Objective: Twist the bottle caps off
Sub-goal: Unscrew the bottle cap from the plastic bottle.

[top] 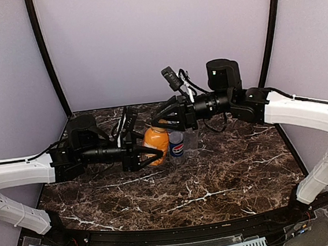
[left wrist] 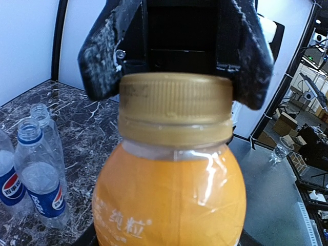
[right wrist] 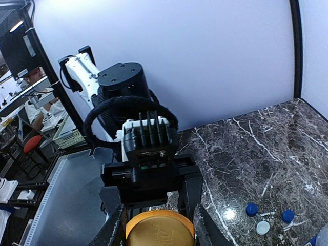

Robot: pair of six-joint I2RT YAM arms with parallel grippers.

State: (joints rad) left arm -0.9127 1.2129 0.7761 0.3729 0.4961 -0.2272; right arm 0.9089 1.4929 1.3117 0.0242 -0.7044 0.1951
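The short orange bottle [top: 156,142] is held up above the table's middle. My left gripper [top: 151,148] is shut on its body from the left. The bottle [left wrist: 169,200] fills the left wrist view, with its gold cap [left wrist: 174,102] on top. My right gripper [top: 163,122] comes in from the right and is shut on that cap [right wrist: 160,231], one finger [right wrist: 205,228] on each side. Two clear blue-labelled bottles [left wrist: 38,179] and one clear unlabelled bottle [left wrist: 45,120] stand below it with open mouths. Two blue caps [right wrist: 251,209] and a white cap [right wrist: 263,227] lie loose on the table.
The Pepsi bottle [top: 177,147] and a clear bottle [top: 190,141] stand below and to the right of the orange bottle. The dark marble table [top: 216,182] is walled by light panels at the back and sides.
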